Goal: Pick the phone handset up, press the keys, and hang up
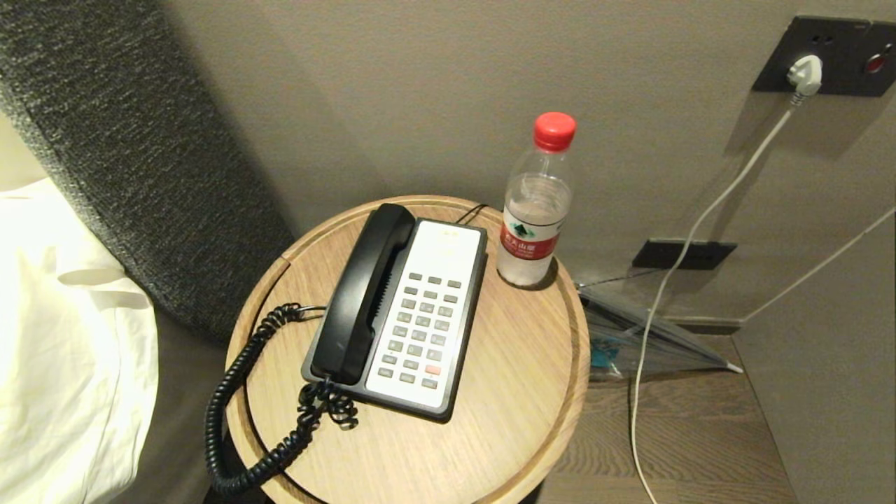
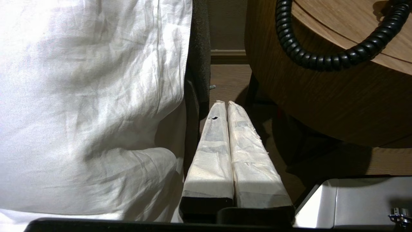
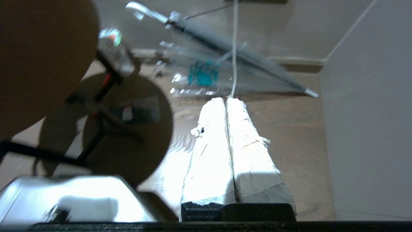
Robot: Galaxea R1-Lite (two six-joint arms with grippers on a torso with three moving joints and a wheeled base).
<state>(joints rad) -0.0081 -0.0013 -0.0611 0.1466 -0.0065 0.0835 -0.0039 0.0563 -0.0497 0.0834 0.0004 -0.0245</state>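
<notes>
You've got the phone handset (image 1: pixel 365 294) sitting in its cradle on the left side of the phone base (image 1: pixel 420 318), on the round wooden table (image 1: pixel 518 392), water bottle (image 1: pixel 533 206) just behind. Both claws are pressed together holding nothing: left gripper (image 2: pixel 224 104) down beside the bedsheet (image 2: pixel 87 106), right gripper (image 3: pixel 225 100) low over the floor near an umbrella (image 3: pixel 231 61).

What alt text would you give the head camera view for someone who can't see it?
A black phone handset rests in its cradle on a phone base with a pale keypad, on a round wooden side table. Its coiled cord loops over the table's edge, a red-capped water bottle stands behind, and no gripper shows.
</notes>
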